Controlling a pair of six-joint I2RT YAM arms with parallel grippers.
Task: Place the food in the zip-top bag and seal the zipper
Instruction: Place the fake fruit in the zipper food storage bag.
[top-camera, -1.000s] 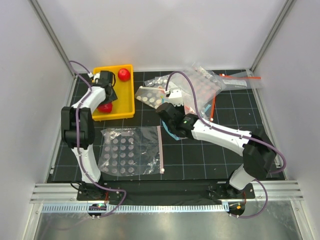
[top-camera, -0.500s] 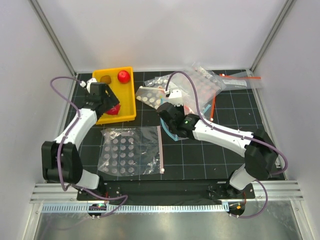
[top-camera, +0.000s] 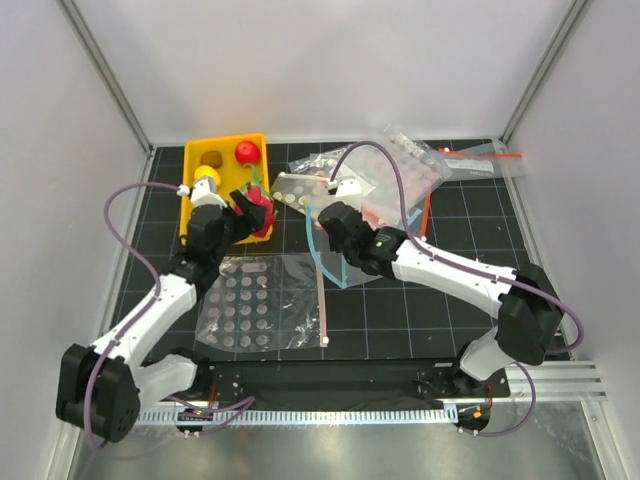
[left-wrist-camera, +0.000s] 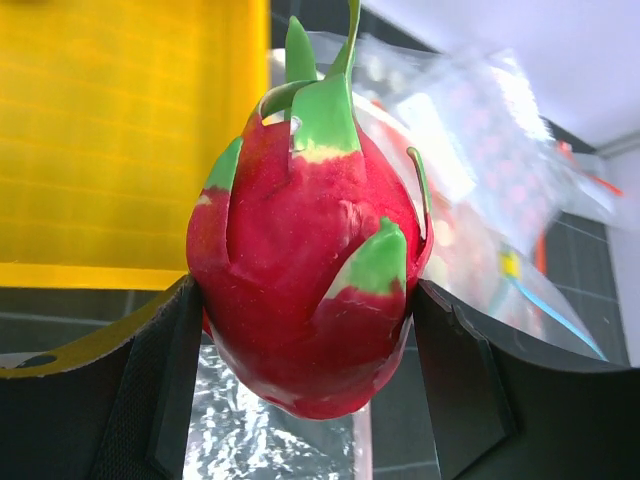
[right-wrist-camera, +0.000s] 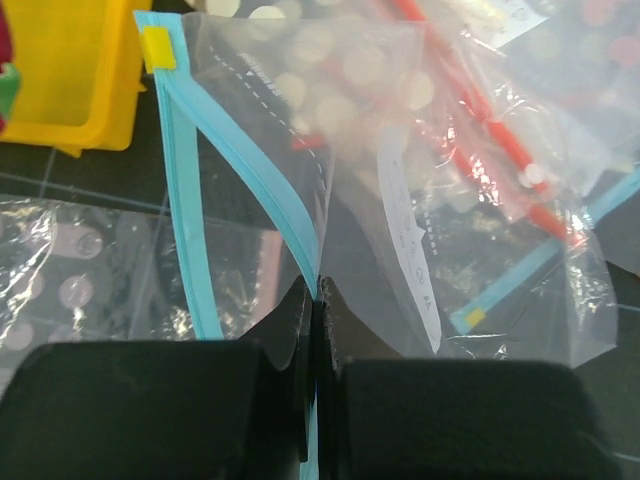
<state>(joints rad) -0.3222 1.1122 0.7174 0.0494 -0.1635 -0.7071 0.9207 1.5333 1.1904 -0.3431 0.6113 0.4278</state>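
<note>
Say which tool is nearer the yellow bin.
Left. The left tool, gripping the pink-red fruit, hangs at the bin; the right tool pinches the zipper farther right.

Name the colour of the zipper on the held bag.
The zipper is light blue, clearest in the right wrist view.

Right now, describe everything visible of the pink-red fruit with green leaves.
The pink-red fruit is a glossy, plastic-looking toy, egg-shaped, with pointed green leaves lying along its skin and rising from its top. In the wrist view its leafy end points up. Its sides are clamped between the left gripper's black fingers; nothing else is seen touching it. From above it sits at the right edge of the yellow tray, left of the clear zip-top bag.
</note>
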